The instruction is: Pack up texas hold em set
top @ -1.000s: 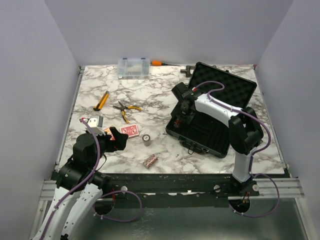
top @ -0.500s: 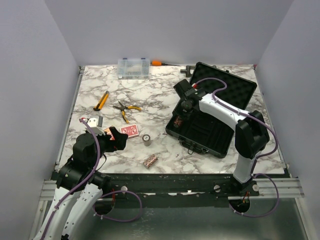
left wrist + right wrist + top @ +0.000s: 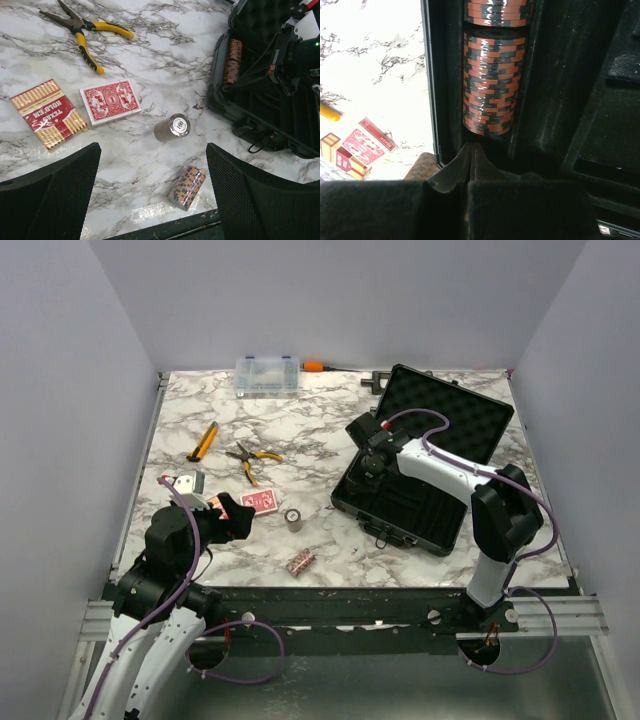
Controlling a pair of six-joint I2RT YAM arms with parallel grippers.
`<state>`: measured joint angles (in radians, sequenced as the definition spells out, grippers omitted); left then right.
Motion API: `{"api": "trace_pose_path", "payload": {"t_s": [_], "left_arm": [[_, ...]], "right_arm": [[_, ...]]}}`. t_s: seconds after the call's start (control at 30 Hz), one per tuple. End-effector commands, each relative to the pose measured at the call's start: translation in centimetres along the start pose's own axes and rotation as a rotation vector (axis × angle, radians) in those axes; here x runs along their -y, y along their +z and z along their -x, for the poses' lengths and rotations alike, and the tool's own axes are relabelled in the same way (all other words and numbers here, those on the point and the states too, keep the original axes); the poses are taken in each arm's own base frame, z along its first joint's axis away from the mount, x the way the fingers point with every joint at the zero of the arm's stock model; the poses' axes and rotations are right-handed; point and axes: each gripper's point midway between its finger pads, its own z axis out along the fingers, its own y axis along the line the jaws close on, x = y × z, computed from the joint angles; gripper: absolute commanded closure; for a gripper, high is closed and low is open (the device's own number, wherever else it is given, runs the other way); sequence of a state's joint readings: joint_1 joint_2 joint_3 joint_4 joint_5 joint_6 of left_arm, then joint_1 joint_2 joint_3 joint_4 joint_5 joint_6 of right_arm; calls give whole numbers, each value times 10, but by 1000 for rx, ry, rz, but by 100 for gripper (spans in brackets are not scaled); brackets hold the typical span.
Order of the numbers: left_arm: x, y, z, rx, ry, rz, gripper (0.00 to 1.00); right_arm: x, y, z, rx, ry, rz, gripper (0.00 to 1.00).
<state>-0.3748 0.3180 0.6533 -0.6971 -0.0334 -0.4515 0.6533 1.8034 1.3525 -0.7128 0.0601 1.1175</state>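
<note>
The jaws of the right gripper point(image 3: 471, 148) are pressed fully together and hold nothing. Their tips are just at the near end of a chip roll point(image 3: 491, 82). This roll lies in a slot of the open black case point(image 3: 431, 75), its long axis along the side wall. The left gripper point(image 3: 152, 160) is spread wide and empty above the marble table point(image 3: 165, 55). There a second chip roll point(image 3: 186, 187) lies diagonally on its side, near a red-backed card deck point(image 3: 110, 101).

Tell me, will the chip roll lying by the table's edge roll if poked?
Probably: the chip roll lies on its curved side, so a sideways poke could roll it. It sits near the table edge, so it might drop off.
</note>
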Motion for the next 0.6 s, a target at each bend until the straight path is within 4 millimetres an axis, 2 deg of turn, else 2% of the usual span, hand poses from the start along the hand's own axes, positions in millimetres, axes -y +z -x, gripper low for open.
{"api": "trace_pose_path", "payload": {"t_s": [0.0,0.4,0.57], "left_arm": [[2,2,-2,-4,8,-19,14],[2,3,-3,-9,8,-16,14],[1,3,-4,-11,8,-13,14]], "right_arm": [[-6,4,6,32,-9,9,99],[-2,19,22,96,-61,-60,100],[-7,14,24,95,-80,-47,99]]}}
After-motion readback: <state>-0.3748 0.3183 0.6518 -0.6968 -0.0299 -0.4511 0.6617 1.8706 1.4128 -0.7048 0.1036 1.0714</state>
